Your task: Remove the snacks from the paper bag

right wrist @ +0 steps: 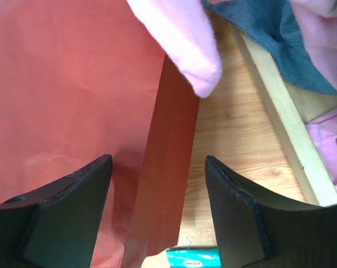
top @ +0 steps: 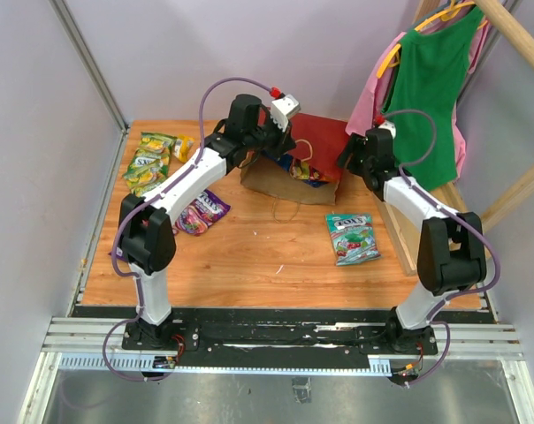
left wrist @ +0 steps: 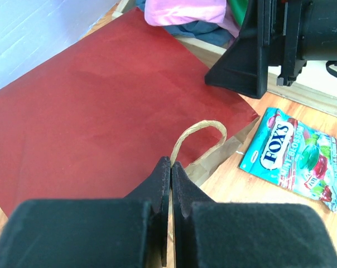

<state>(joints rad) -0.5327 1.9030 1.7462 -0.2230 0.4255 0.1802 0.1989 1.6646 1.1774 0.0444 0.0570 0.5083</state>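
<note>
The red paper bag [top: 320,141] lies on the table with its brown mouth toward me, and a blue glossy packet [top: 308,171] shows in that mouth. My left gripper [left wrist: 171,163] is shut on the bag's beige loop handle [left wrist: 199,131] at the mouth's upper edge. My right gripper [right wrist: 157,159] stands open astride the bag's folded right side [right wrist: 168,184], with a gap on both sides. Out on the table lie green-yellow packets [top: 148,163], a purple packet [top: 202,212] and a teal-white packet [top: 353,238], which also shows in the left wrist view [left wrist: 297,156].
A wooden rack [top: 514,35] at the right holds a green garment [top: 435,79] and pink ones. Its base rail [right wrist: 280,117] runs close beside the bag. A pink cloth [right wrist: 179,39] hangs over the bag next to my right gripper. Grey walls close in the table's left and back.
</note>
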